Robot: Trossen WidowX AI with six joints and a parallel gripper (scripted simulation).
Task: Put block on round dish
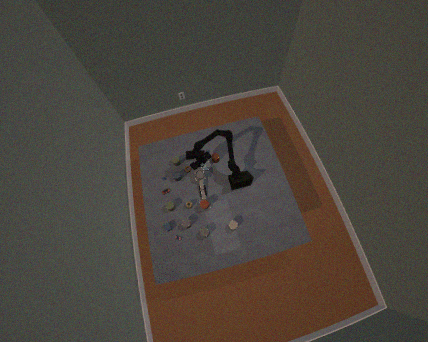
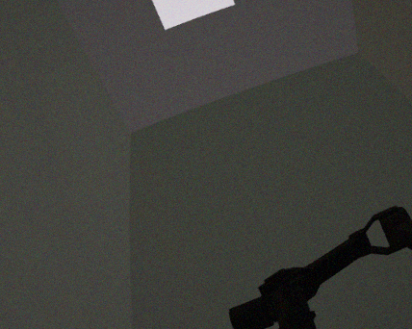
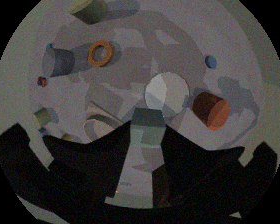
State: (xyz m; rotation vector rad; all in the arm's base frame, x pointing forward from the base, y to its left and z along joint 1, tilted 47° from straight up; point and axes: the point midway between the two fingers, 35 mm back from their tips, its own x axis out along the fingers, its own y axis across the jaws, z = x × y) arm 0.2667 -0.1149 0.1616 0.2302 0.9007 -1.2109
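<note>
My gripper (image 3: 145, 125) (image 1: 202, 161) is shut on a pale green block (image 3: 148, 118). The block hangs above the surface, between my fingertips. The pale round dish (image 3: 168, 92) lies just beyond the block in the wrist view, a little to the right. One orange-red cup (image 3: 205, 107) (image 1: 215, 158) stands on the mat beside the dish. The other orange-red cup (image 1: 204, 204) is at the far end of the balance (image 1: 202, 191). The balance's nearer end, a beige ring, shows left of the block in the wrist view, partly hidden by a finger. The exterior view shows only the arm.
An orange ring (image 3: 92, 54), a grey-blue cylinder (image 3: 57, 62), an olive cylinder (image 3: 91, 11) and a smaller olive piece (image 3: 41, 118) lie to the left and beyond. A small blue disc (image 3: 210, 62) lies beyond the standing cup. Several small objects lie around the balance in the top view.
</note>
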